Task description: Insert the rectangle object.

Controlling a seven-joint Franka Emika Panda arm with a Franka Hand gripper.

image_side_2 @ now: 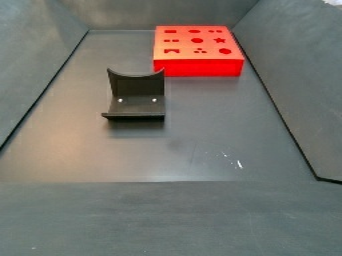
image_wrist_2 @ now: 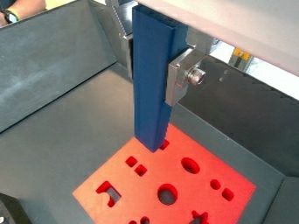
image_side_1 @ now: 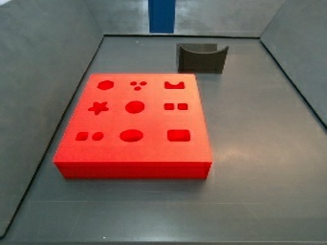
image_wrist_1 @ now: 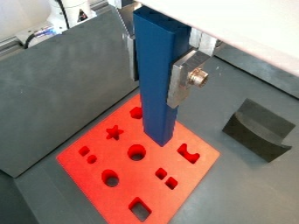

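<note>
- Clamping the rectangle object point(image_wrist_1: 159, 74) upright, the gripper point(image_wrist_1: 163, 66) is hanging above the red block point(image_wrist_1: 140, 166).
- Descending misaligned risks the bar jamming on the block's face beside its slot.

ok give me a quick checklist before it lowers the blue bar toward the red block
1. Grip: the gripper has its silver fingers clamped on the long blue rectangular bar in both wrist views: ok.
2. Bar upright: it hangs roughly vertical over the flat red block with shaped holes: ok.
3. Bar above the block, not yet inserted: its lower end hangs clear of the top face: ok.
4. Aligned with the matching rectangular hole: not yet.
5. Holes unobstructed in a side view: ok.
6. Small dark grey curved holder stands apart from the block: ok.
</note>
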